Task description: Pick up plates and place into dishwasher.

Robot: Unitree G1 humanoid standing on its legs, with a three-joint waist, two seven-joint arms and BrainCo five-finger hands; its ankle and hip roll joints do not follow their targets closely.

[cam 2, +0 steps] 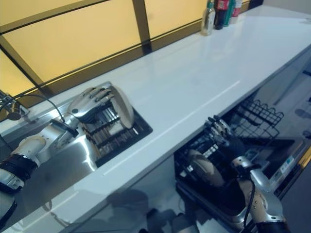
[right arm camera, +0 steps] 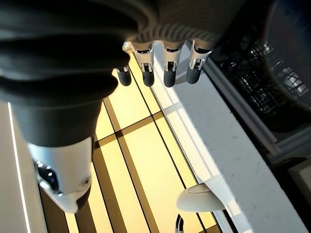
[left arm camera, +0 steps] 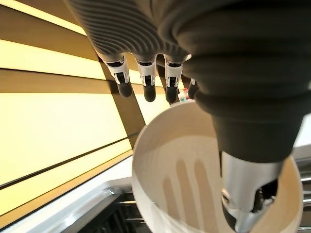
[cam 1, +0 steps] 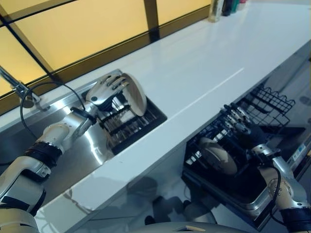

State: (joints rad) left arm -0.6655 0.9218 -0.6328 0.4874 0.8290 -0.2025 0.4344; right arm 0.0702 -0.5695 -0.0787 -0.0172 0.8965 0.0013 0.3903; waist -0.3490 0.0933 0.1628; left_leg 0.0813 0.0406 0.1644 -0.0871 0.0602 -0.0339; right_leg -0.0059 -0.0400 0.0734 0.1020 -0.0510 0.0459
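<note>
A cream plate [cam 1: 137,94] stands on edge in the black dish rack [cam 1: 131,124] set in the sink. My left hand [cam 1: 108,90] is at its top. The straight fingers [left arm camera: 146,73] reach over the plate's rim [left arm camera: 184,165] and the thumb lies along its near face. A second cream plate [cam 1: 218,156] leans in the dishwasher's lower rack [cam 1: 272,104], below the counter's front edge. Just to its right, above that rack, my right hand [cam 1: 242,126] is open and holds nothing.
A white counter [cam 1: 204,68] runs between the sink and the pulled-out dishwasher rack. Bottles [cam 1: 223,7] stand at its far end by the window. A faucet [cam 1: 19,90] rises at the sink's left.
</note>
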